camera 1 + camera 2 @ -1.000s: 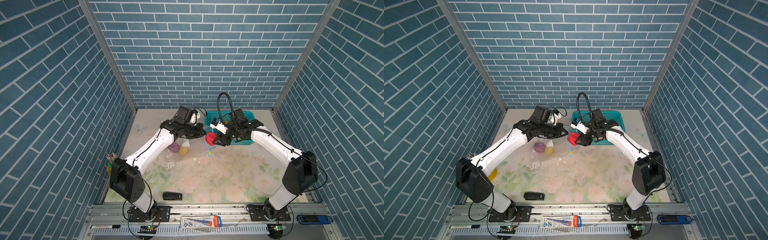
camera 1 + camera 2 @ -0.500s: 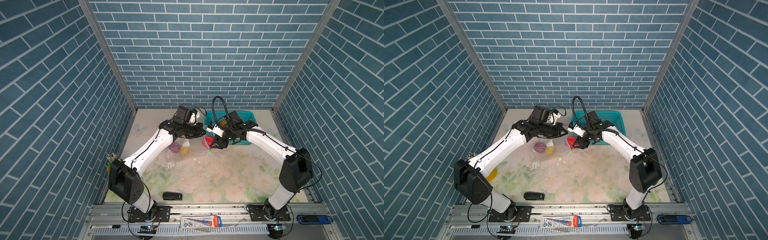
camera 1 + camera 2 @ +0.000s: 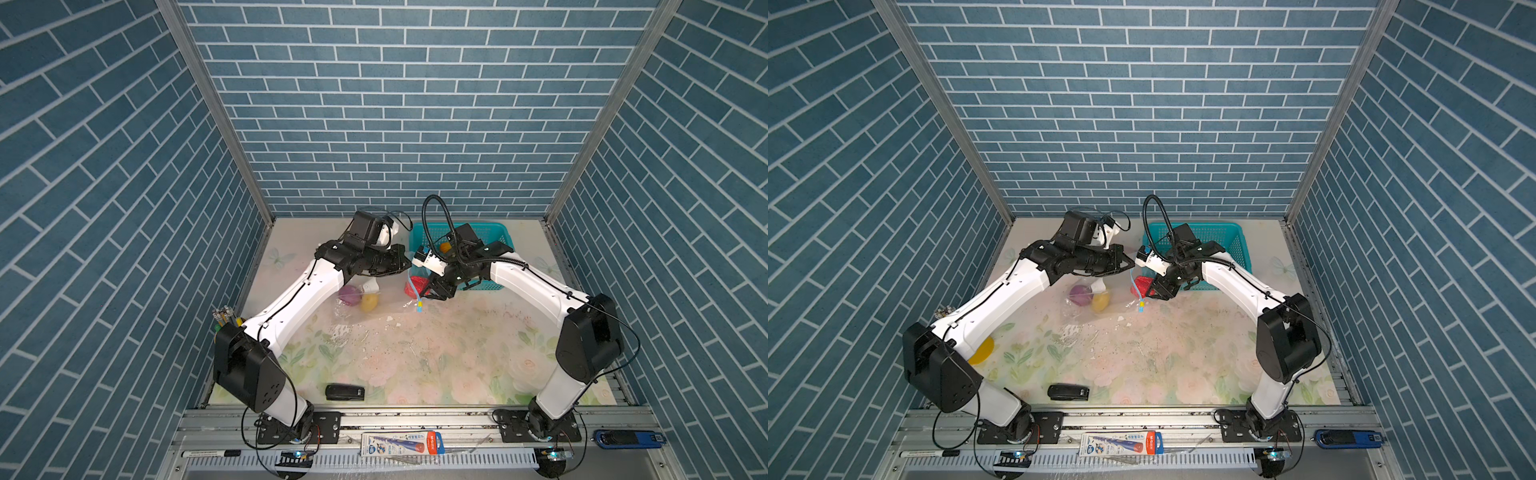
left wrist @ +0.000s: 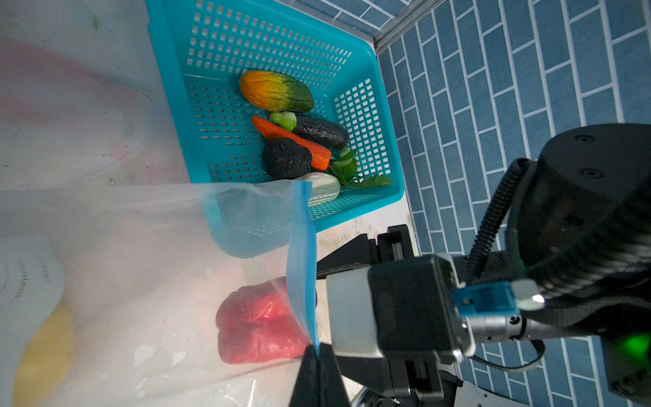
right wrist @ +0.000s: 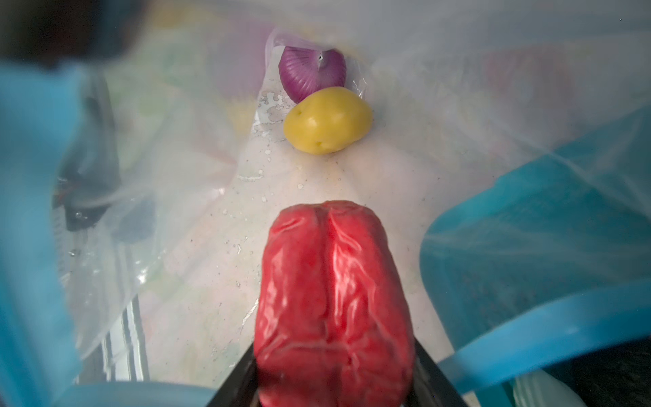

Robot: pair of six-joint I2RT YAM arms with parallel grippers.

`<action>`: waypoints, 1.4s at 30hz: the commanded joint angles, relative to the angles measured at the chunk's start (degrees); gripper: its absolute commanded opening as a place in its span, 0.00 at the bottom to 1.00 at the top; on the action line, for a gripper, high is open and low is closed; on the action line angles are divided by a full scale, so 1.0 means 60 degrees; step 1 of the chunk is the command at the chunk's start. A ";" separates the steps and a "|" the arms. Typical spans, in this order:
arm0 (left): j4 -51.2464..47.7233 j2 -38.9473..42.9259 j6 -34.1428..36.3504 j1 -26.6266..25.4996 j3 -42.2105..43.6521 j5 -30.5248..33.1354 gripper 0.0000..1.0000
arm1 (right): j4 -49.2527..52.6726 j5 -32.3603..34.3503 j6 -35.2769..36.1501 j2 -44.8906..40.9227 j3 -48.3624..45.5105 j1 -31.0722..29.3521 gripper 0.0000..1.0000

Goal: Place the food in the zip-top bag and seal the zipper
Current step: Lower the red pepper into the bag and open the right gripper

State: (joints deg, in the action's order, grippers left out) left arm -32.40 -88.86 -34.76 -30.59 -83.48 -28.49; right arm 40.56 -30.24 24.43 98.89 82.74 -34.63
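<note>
Bright, even light from above is filling both top views, laying only soft shadows on the tabletop [image 3: 457, 353]. In the right wrist view the zipper [image 5: 35, 229] is smearing out of focus at close range, and highlights are glinting on the sharp red pepper [image 5: 331, 299].

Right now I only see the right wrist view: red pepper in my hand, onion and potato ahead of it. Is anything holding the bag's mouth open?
Observer: Yes. The left hand is shut on the zipper, holding that edge of the zip-top bag up.
Operator: What will I pull to seal it?
Observer: In a top view the slider tab sits at the zipper's end, close by the right hand holding the red pepper.
Operator: How much food is still outside?
Observer: The basket holds an orange-green piece, a carrot, a dark round piece, a dark long piece and a white piece.
</note>
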 commanded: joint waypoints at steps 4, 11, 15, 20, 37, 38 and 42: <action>-0.0026 0.0250 0.0061 -0.0044 0.0138 -0.0005 0.00 | 0.0368 -0.0094 0.0396 0.0151 0.0404 -0.0101 0.43; -0.0033 0.0313 0.0074 -0.0046 0.0159 0.0002 0.00 | 0.0410 -0.0029 0.0391 0.0159 0.0417 -0.0175 0.44; -0.0019 0.0351 0.0065 -0.0056 0.0200 0.0015 0.00 | 0.0445 0.0037 0.0383 0.0188 0.0441 -0.0216 0.46; -0.0019 0.0379 0.0066 -0.0051 0.0183 0.0017 0.00 | 0.0557 0.0204 0.0393 0.0254 0.0521 -0.0271 0.50; 0.0007 0.0325 0.0068 -0.0045 0.0174 0.0006 0.00 | 0.0631 0.0856 0.0356 0.0304 0.0536 -0.0436 0.66; 0.0003 0.0323 0.0070 -0.0044 0.0174 -0.0009 0.00 | 0.0631 0.0886 0.0367 0.0293 0.0531 -0.0439 0.67; -0.0005 0.0336 0.0060 -0.0044 0.0174 0.0002 0.00 | 0.0640 0.1019 0.0366 0.0278 0.0511 -0.0479 0.71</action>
State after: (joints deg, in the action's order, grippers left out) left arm -32.71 -87.96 -34.74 -30.57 -82.67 -28.16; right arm 42.92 -24.58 24.47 99.88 82.98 -36.67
